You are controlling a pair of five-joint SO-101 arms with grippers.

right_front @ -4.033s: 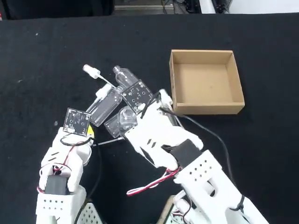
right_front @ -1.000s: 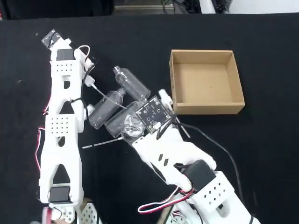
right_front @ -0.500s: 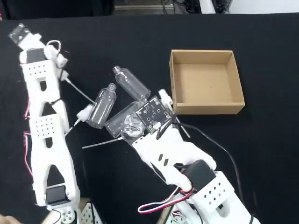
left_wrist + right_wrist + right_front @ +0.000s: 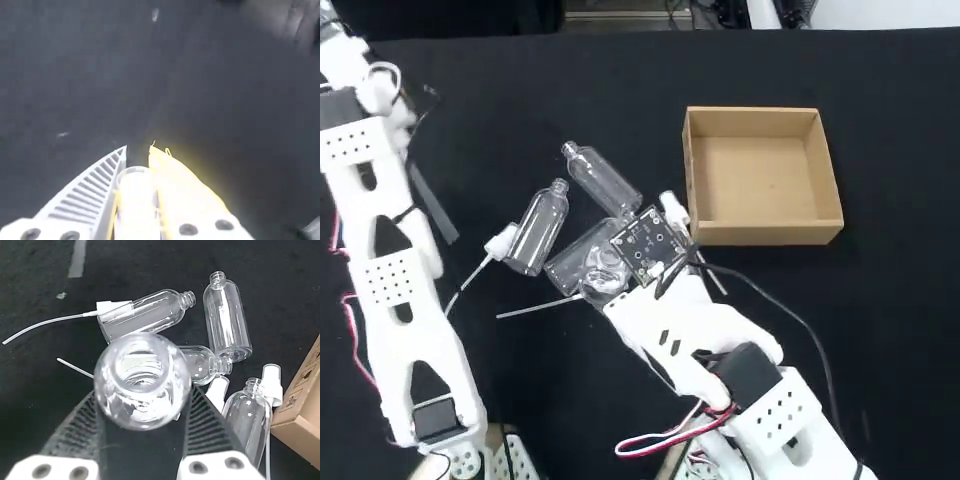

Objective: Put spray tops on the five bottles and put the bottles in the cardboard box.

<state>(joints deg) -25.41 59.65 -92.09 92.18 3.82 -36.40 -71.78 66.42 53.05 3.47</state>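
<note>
Compared with half a second ago, the right claw (image 4: 143, 392) has kept its place near the robot. It grips a clear plastic bottle (image 4: 140, 365) by the body, and the open mouth faces its wrist camera. The left arm (image 4: 380, 250) has swung further toward the far left corner of the black counter (image 4: 880, 330). The left claw (image 4: 137, 150) is closed narrowly on a white spray top (image 4: 135, 200).

A second clear bottle (image 4: 570, 265) lies on the counter, touching the held one. Just beyond it lies a third clear bottle (image 4: 542, 225), and a loose white spray top with a thin tube (image 4: 500, 241) touches its base. Further away, a fourth clear bottle (image 4: 603, 178) lies with its open neck pointing away from the brown cardboard box (image 4: 765, 233). The box shows its plain brown floor, and all the bottles lie outside it.

A fifth clear bottle (image 4: 247, 415) lies near the corner of the box; in the high view the right arm (image 4: 720, 340) covers most of it. A small white cap piece (image 4: 272, 380) is beside its neck, and I cannot tell if it is attached. In the high view the edge of the picture cuts off the left arm's end.
</note>
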